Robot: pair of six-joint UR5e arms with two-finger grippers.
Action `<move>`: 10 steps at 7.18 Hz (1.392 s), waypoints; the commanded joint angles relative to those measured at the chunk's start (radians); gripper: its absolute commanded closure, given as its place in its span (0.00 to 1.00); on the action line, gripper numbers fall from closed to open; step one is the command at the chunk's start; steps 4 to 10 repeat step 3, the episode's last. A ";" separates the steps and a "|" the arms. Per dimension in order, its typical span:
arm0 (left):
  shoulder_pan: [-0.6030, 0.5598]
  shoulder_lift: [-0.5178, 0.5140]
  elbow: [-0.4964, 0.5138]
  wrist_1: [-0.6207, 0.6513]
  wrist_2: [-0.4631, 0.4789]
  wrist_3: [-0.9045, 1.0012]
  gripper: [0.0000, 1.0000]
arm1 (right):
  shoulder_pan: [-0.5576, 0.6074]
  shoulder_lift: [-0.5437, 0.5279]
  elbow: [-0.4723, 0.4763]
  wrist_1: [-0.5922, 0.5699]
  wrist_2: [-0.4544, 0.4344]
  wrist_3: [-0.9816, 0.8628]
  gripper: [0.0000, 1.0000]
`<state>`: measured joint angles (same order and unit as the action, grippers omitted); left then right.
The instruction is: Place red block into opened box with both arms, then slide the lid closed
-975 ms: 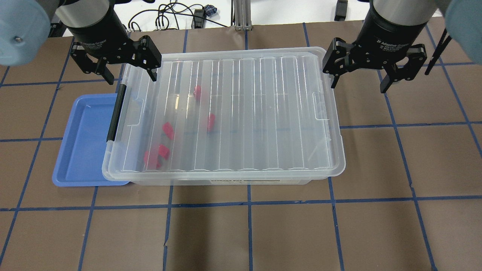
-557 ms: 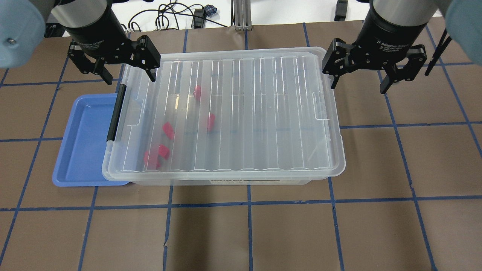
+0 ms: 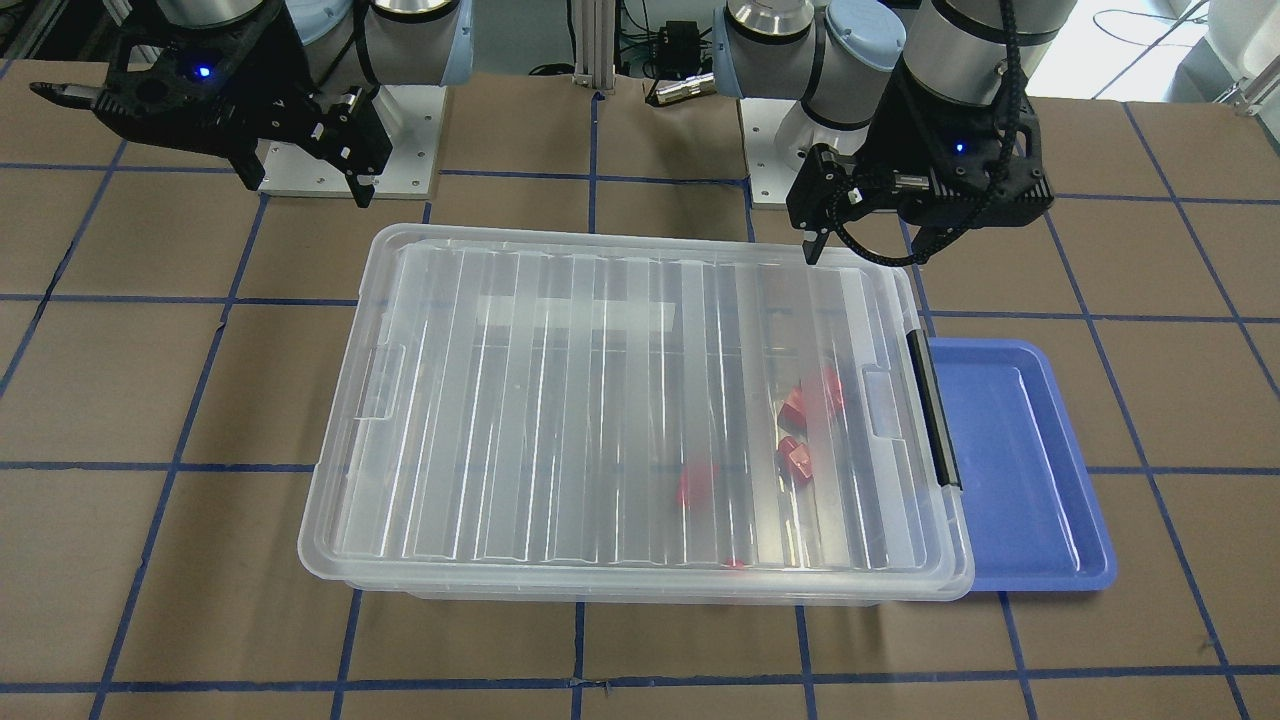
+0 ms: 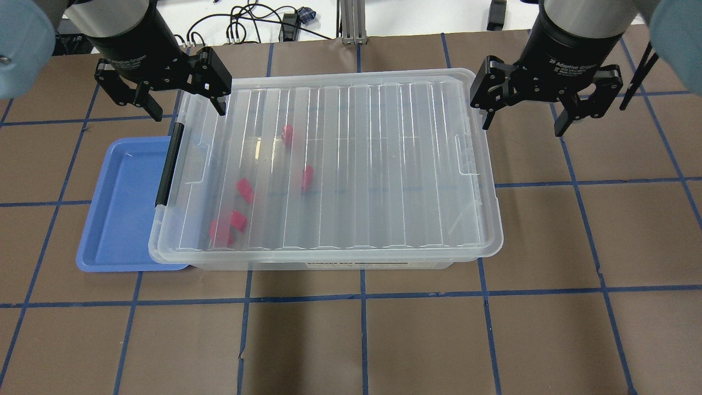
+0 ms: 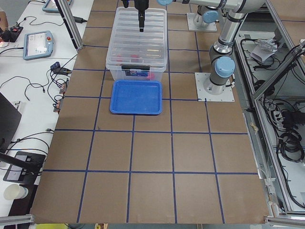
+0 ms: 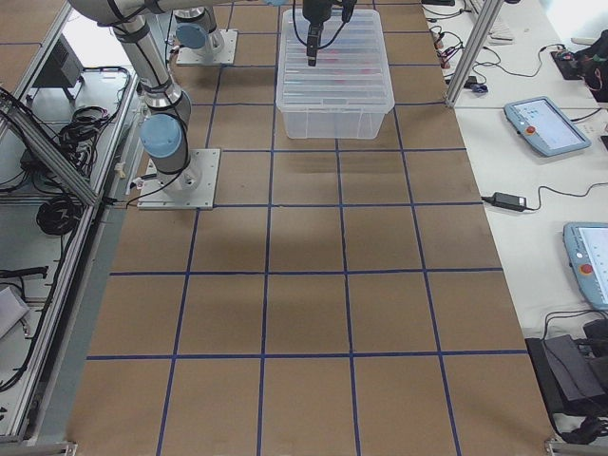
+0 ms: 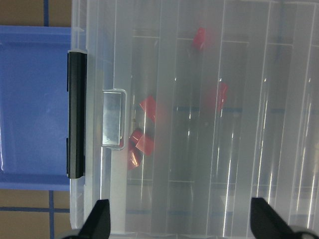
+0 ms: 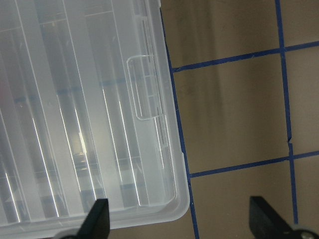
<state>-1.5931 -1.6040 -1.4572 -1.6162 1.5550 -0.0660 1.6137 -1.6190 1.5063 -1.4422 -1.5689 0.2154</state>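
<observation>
The clear box (image 4: 329,264) stands mid-table with its ribbed lid (image 4: 373,164) lying over the whole top. Several red blocks (image 4: 245,190) show through the lid in the left half, also in the front view (image 3: 795,457) and the left wrist view (image 7: 148,108). My left gripper (image 4: 188,112) hangs open over the box's far left corner, holding nothing; its fingertips (image 7: 99,219) frame the lid. Beside the far right corner my right gripper (image 4: 522,128) is open and empty, partly over the table (image 8: 229,114).
A blue tray (image 4: 123,203) lies against the box's left end, beside the black clip bar (image 4: 169,164). Brown table with blue tape grid all around (image 4: 362,340). Cables and a metal post stand behind the far edge (image 4: 263,24).
My left gripper has hardly moved, still open. The right gripper, the lid and the blocks have not moved.
</observation>
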 commanded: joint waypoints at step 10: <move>0.004 0.005 -0.044 0.004 0.004 0.002 0.00 | 0.000 0.001 0.000 0.000 0.000 -0.001 0.00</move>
